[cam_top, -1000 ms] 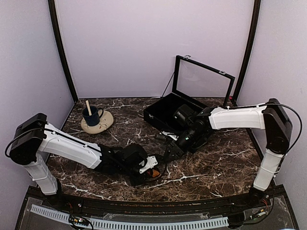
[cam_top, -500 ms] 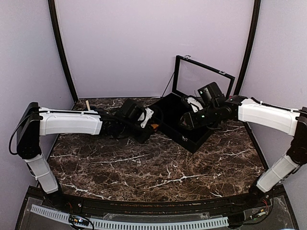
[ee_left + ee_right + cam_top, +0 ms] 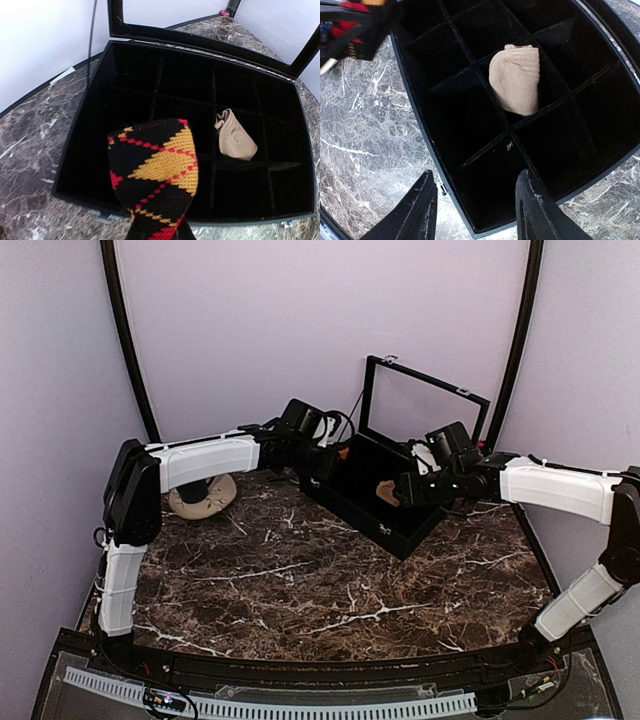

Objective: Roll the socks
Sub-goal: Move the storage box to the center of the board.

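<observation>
Now left fingers (image 3: 327,454) clamp argyle sock (image 3: 155,175); right fingers (image 3: 422,210) half-open above box (image 3: 465,117).

Both arms (image 3: 205,460) are white-shelled with black joints (bulky, boxy ones).

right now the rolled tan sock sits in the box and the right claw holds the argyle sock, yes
No, the left claw holds the argyle sock, as the left wrist view shows; the right claw is open and empty. The tan sock does sit in the box.

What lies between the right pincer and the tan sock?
Right wrist view: only black dividers and a vacant compartment separate the right pincer from the tan sock.
</observation>
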You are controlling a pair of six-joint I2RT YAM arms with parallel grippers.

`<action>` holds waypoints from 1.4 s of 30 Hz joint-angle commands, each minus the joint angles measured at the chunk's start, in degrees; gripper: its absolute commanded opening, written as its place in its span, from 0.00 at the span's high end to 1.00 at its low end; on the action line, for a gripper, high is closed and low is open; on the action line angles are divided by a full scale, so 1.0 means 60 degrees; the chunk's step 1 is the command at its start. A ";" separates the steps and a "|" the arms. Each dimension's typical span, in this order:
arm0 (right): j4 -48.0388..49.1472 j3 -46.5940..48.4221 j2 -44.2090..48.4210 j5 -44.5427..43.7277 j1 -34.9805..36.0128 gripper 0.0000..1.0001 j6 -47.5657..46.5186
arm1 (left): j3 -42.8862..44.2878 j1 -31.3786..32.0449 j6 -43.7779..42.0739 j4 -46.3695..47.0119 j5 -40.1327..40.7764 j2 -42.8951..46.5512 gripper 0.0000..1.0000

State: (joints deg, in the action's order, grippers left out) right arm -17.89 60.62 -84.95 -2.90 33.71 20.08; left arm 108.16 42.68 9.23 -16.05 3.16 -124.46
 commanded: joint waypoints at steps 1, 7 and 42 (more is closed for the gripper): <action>0.0671 -0.0208 0.0238 -0.0249 -0.0095 0.51 0.0046 | 0.0910 -0.0030 -0.0236 -0.0391 -0.0308 -0.0540 1.00; 0.0827 -0.0389 0.0103 -0.0306 -0.0146 0.50 -0.0060 | 0.1098 -0.0059 -0.0035 -0.0035 -0.0506 -0.1051 1.00; 0.1329 0.1268 -0.2591 -0.1204 -0.0225 0.49 -0.1155 | 0.2011 0.0307 0.6929 -0.1555 0.1246 -0.2462 1.00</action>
State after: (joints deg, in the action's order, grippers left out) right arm -11.86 64.79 -99.50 -8.34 32.93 13.85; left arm 119.96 43.44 43.48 -18.44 7.22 -139.24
